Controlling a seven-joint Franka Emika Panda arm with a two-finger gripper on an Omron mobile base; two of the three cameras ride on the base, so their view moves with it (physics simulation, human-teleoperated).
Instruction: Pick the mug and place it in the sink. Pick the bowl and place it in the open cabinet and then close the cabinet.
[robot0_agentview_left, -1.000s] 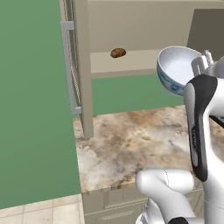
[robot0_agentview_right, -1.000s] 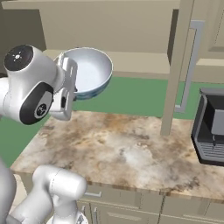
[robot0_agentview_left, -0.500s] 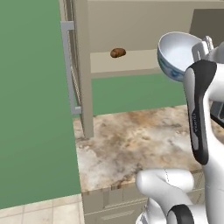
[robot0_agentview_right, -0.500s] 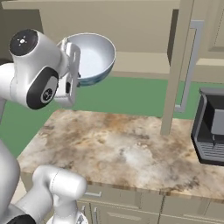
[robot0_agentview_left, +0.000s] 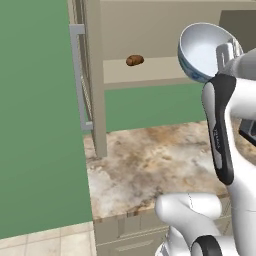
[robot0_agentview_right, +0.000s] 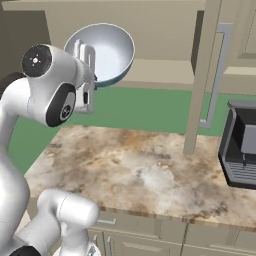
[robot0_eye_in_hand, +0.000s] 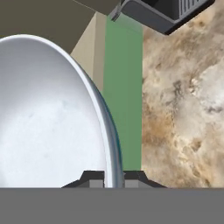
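Above the marbled table, the end effector pinches the bowl by its rim: rigid, smooth, breakable ceramic, likely slippery.

Bowl: white, tipped on its side, hollow facing the camera; raised in front of the cabinet shelf.
Gripper: clamped on the bowl's left rim, one pale finger lying inside the hollow.
Cabinet: beige, open, shelf level with the bowl's lower half.
Cabinet door: edge-on, right of the bowl, silver bar handle.
Counter: marbled brown, well below the bowl.
Appliance: dark grey box, on the counter, far right of the bowl.
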